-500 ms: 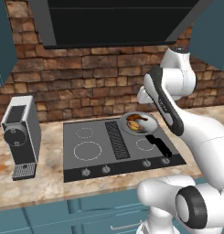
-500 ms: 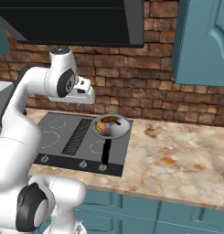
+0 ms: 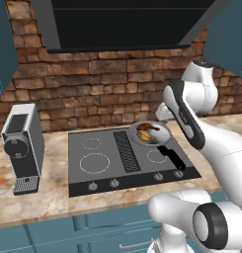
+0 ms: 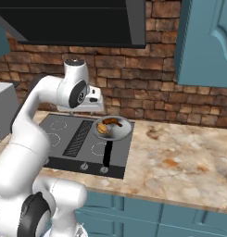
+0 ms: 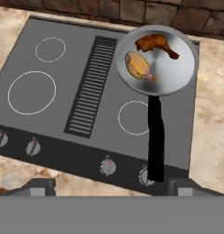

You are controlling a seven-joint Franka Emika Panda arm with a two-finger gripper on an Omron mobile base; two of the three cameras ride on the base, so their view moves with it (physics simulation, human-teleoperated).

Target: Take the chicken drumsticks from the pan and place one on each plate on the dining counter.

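The grey pan [image 5: 173, 73] sits on the back right burner of the black stovetop [image 5: 54, 119], its black handle [image 5: 155, 137] pointing toward the front edge. Two chicken drumsticks lie in it: a dark brown one [image 5: 157, 44] at the far side and a golden one [image 5: 140, 66] beside it. The pan [image 3: 159, 134] and the drumsticks [image 3: 143, 132] also show from the left base, and the pan [image 4: 120, 132] from the right base. My gripper [image 5: 111, 188] hangs open above the stovetop's front, empty, short of the pan. The hand [image 4: 93, 101] hovers left of the pan. The plates and the dining counter are out of view.
A grey coffee machine [image 3: 23, 146] stands on the marble wall counter [image 4: 179, 162] left of the stovetop. A dark range hood [image 3: 127, 24] hangs overhead against the brick wall [image 4: 147, 88]. Teal cabinets [image 4: 207, 41] flank it. Knobs [image 5: 108, 167] line the stovetop's front.
The hand has moved lower and closer to the pan. The pan and both drumsticks have stayed put.
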